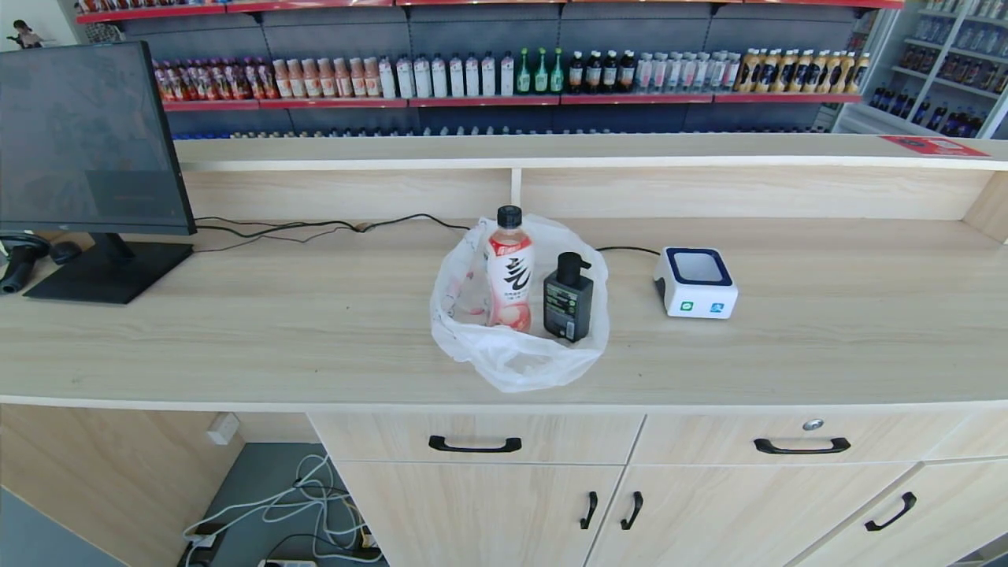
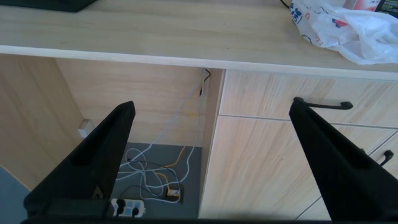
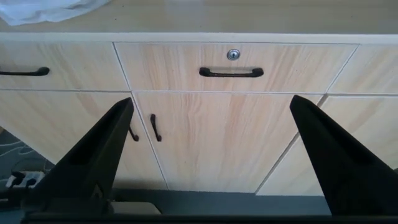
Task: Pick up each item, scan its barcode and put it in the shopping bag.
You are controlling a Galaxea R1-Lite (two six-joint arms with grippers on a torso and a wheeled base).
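A black flat monitor (image 1: 87,134) stood at the left of a pale wooden worktop (image 1: 315,339). A small white scanner box with a dark blue window (image 1: 695,281) sat near the right side of a crumpled white plastic shopping bag (image 1: 512,358). Upright inside the bag were a pink-labelled drink bottle with a black cap (image 1: 509,268) and a black pump bottle (image 1: 568,298). The left end effector (image 2: 211,162) and right end effector (image 3: 211,162), fingers spread apart and holding nothing, hung below worktop level facing the cabinet fronts, well apart from the bag. The left wrist view took in tangled white cables (image 2: 155,171) on the floor. The right wrist view took in a drawer with a round silver lock (image 3: 280,62).
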